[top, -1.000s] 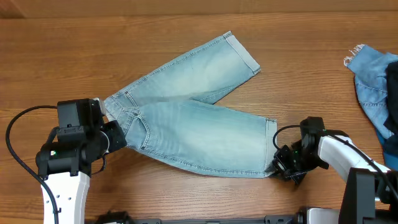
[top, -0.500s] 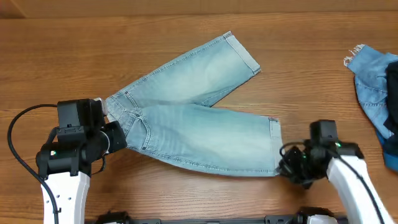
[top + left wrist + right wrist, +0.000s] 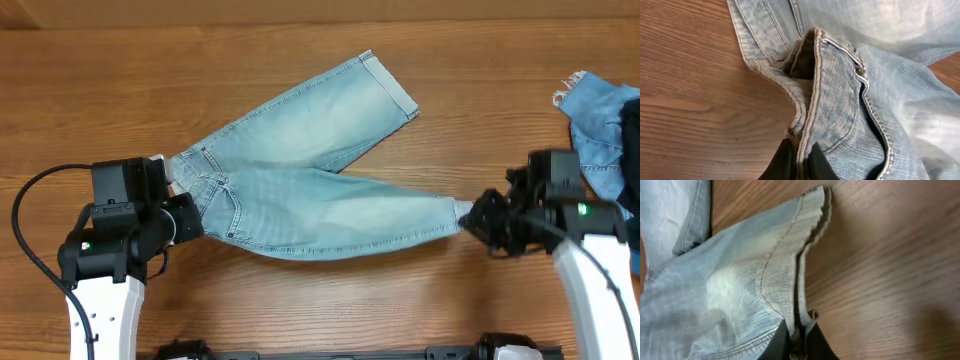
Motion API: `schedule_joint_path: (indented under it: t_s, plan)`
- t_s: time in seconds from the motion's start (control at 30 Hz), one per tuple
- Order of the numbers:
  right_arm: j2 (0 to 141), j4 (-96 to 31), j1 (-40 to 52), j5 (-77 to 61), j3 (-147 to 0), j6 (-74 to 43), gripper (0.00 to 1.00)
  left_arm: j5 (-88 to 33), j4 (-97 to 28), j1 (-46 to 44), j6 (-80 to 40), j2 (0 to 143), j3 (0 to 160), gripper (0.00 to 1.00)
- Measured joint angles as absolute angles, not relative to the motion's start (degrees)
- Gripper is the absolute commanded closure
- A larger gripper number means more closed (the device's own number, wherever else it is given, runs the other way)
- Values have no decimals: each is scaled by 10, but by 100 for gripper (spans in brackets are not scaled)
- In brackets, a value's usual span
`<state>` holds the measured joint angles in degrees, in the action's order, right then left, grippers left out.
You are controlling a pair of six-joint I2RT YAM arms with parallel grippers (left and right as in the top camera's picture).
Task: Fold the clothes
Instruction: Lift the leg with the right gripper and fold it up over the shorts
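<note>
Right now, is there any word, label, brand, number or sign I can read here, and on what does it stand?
No readable text in any view.
The pale jeans show only seams and stitching, no label.
The rivet on them is too small to read.
The darker denim at the right shows no print.

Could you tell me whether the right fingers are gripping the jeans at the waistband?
No, the right fingers pinch the jeans at a leg hem.

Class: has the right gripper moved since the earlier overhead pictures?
Yes. The right gripper, gripping the jeans by a hem, has moved rightward and up-frame, toward the unmoved darker blue garment.
</note>
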<state>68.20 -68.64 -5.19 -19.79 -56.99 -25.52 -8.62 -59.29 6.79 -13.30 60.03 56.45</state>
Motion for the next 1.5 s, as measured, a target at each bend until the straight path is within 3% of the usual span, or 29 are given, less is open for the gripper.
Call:
schedule_joint_path:
  t_s: [0.4,0.7,1.23,1.5]
  plan:
    - [1012,-721,-32,-207,-857,-181,96,-67,-533,68,-127,607,565,95]
    - [1145,-723,16,-206,-1042,-158,96,-55,-492,68,-116,695,566,96]
    - [1187,-493,47,-226,-1072,-174,96,-21,-336,84,-125,782,566,95]
    - [1214,-444,58,-226,-1073,-208,96,-8,-275,88,-134,866,567,94]
